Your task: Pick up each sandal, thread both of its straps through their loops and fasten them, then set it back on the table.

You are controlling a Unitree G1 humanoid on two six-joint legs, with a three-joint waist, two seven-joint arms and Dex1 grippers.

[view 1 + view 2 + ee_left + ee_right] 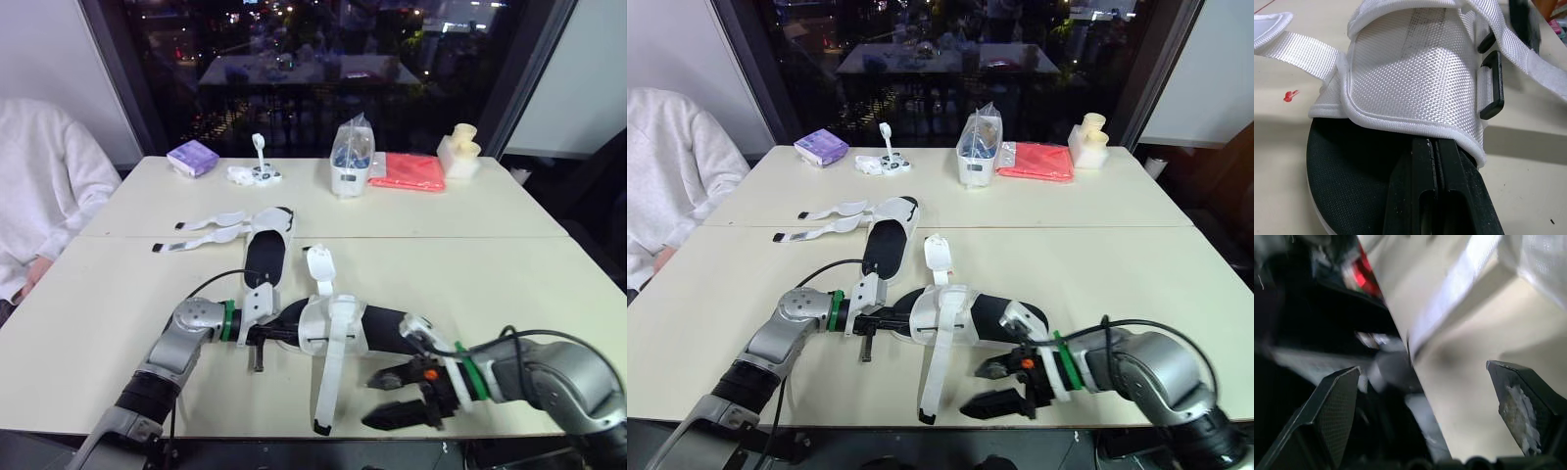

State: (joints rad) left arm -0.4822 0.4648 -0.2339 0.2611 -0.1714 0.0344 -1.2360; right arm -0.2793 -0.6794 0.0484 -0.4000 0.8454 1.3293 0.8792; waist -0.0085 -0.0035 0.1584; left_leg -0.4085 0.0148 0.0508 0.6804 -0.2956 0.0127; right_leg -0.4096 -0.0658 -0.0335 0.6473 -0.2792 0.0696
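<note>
The near sandal point(380, 329) lies on the table point(549, 284) by its front edge, between my grippers; black footbed, white woven upper, two black loops point(1492, 85); one long strap point(328, 387) trails loose toward the edge. My left gripper point(284, 333) has its fingers pressed together, flat on the footbed, tips under the upper; my right gripper point(384, 398) is spread wide, holding nothing, just beside that strap. The second sandal point(268, 251) lies farther back, straps undone. A clear bag point(351, 147) at the far side holds something blue.

Two sandals: a nearer sandal point(333, 328) and a farther sandal point(266, 257); one purple packet point(193, 157); one red cloth point(407, 171); one person point(39, 186).
</note>
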